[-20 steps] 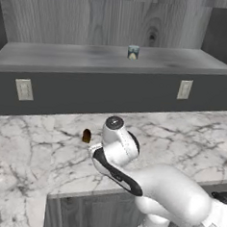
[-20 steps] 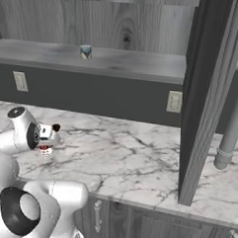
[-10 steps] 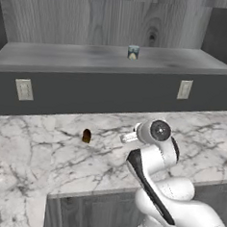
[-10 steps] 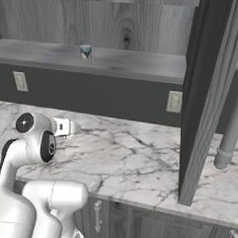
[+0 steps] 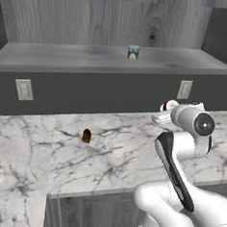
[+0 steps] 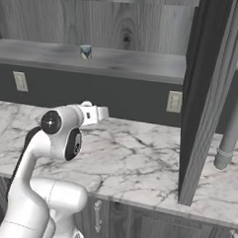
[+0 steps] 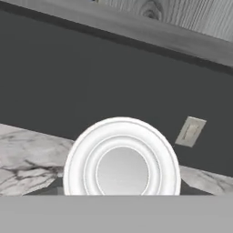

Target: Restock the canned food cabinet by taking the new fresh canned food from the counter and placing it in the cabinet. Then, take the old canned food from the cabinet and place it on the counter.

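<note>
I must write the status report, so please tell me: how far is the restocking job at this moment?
Nothing is finished yet. The gripper holds the red can, lifted above the counter; the hand view shows its silver lid close up. It is not yet in the cabinet. The blue-grey can is on the cabinet shelf, untouched. Left: place the red can inside, then bring the blue-grey one down to the counter.
</note>
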You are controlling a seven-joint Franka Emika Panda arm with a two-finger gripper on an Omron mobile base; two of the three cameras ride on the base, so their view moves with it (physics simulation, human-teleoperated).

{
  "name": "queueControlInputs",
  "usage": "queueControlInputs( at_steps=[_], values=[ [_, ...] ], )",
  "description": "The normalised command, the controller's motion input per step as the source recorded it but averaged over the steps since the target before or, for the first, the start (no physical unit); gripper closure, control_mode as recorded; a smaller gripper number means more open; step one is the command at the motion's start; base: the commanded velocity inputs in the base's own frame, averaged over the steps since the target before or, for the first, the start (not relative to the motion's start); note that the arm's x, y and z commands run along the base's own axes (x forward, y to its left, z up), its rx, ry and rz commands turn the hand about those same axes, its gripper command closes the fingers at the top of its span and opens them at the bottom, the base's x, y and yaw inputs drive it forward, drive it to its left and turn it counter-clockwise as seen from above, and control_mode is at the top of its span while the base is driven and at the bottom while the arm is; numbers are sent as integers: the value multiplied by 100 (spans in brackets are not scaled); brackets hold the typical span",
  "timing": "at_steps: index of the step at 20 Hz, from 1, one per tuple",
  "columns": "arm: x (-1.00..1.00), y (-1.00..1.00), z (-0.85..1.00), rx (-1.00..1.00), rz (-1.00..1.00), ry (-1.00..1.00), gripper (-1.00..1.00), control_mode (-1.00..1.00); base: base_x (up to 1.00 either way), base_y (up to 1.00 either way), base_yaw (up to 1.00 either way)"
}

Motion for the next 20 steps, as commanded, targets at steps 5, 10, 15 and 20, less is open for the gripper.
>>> queueControlInputs(
  at_steps=[5,10,15,20],
  values=[
    [1,-67,100,0,0,22,100,-100,0,0,0],
    [0,-63,100,-2,2,52,100,-100,0,0,0],
    [0,-13,42,-4,0,19,100,-100,0,0,0],
    [17,0,4,0,0,-3,100,-100,0,0,0]
  ],
)
